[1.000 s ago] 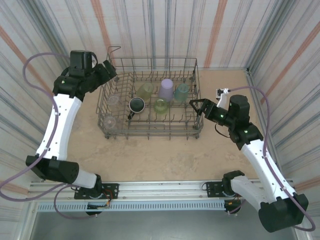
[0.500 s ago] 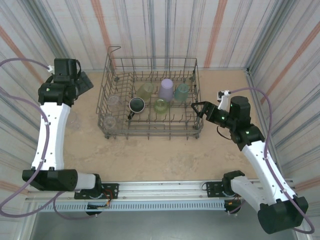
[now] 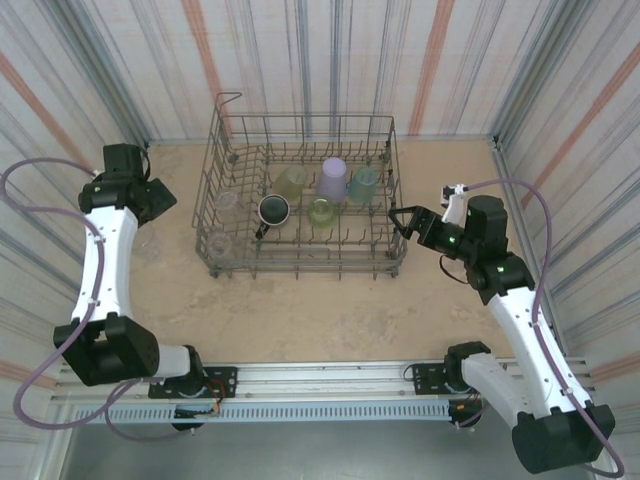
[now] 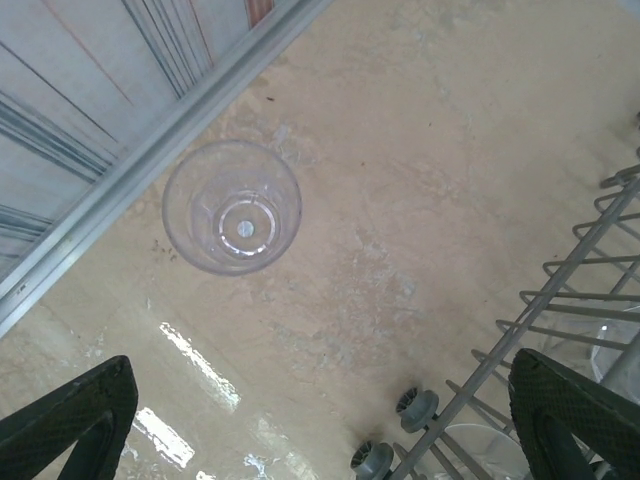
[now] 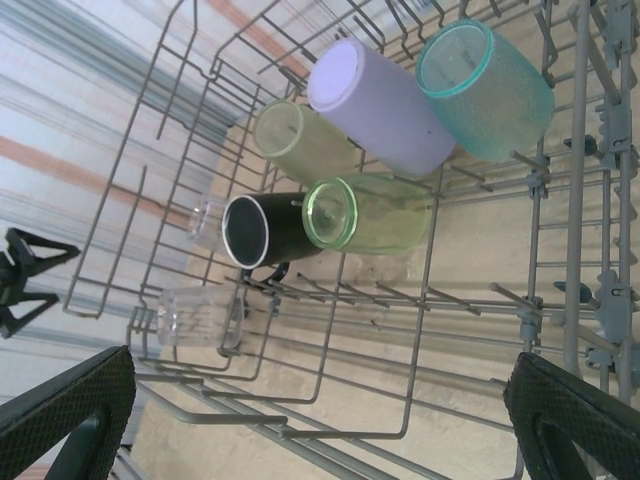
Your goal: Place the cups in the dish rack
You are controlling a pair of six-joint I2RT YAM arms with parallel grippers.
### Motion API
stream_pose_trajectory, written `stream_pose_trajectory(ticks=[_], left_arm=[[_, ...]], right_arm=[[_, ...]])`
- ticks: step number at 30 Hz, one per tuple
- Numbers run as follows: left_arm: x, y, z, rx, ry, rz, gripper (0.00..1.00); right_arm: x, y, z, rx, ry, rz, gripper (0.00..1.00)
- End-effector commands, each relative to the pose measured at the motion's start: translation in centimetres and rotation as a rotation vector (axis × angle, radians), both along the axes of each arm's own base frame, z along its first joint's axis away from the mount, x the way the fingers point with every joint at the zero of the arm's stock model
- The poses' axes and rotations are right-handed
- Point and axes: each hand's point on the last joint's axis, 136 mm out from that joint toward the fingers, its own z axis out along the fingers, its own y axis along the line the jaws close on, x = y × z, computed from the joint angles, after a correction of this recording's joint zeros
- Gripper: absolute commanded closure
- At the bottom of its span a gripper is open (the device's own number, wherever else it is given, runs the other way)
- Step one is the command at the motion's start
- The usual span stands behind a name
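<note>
One clear cup (image 4: 232,207) stands alone on the desk (image 4: 420,150), mouth up, in the upper left of the left wrist frame, close to the wall rail (image 4: 150,165); the other cups (image 5: 375,105) lie in the dish rack (image 3: 300,120); the left end effector (image 3: 160,197) hangs near the lone cup, spread wide; the right end effector (image 3: 400,222), spread too, holds nothing beside the rack; a finger (image 4: 70,420) could bump the cup, tip it, or jam it against the rail; its smooth sides may slip.

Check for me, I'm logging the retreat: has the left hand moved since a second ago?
Yes. The left hand has pulled left and nearer, away from the far-left corner of the dish rack, now open off its left side.
</note>
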Motion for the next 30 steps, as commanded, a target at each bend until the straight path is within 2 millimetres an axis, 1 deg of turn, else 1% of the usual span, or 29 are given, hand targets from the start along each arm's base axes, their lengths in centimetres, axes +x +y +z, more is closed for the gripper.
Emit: stream_pose_trajectory(ticks=[1, 7, 9, 14, 18, 21, 23, 27, 30], left_arm=[[0.9, 0.4, -1.2, -0.015, -0.001, 0.011, 0.02], [2.0, 1.9, -3.4, -0.008, -0.009, 0.036, 0.05], [2.5, 2.2, -4.3, -0.014, -0.004, 0.028, 0.08], [4.0, 2.6, -7.4, -0.028, 0.09, 0.01, 0.15], [5.1, 3.1, -9.2, -0.03, 0.129, 0.022, 0.23], [5.5, 3.9, -10.0, -0.011, 0.154, 0.047, 0.3], [5.7, 4.6, -10.4, -0.007, 0.171, 0.073, 0.37], [6.2, 5.2, -10.8, 0.004, 0.179, 0.087, 0.4], [6.2, 5.6, -11.7, 0.021, 0.209, 0.091, 0.42]], right_arm=[[-0.6, -0.1, 0.2, -0.022, -0.021, 0.017, 0.01], [-0.5, 0.0, -0.3, -0.03, -0.009, 0.039, 0.01], [-0.3, -0.2, -0.7, -0.039, -0.001, 0.037, 0.01], [0.3, -0.1, -1.6, -0.04, 0.028, 0.052, 0.01], [0.9, 0.1, -2.1, -0.051, 0.034, 0.069, 0.01], [1.4, -0.2, -2.5, -0.059, 0.044, 0.072, 0.01], [1.7, -0.5, -2.5, -0.046, 0.057, 0.074, 0.01], [1.8, -0.9, -2.2, -0.049, 0.053, 0.069, 0.01], [2.0, -1.2, -2.0, -0.049, 0.048, 0.06, 0.01]])
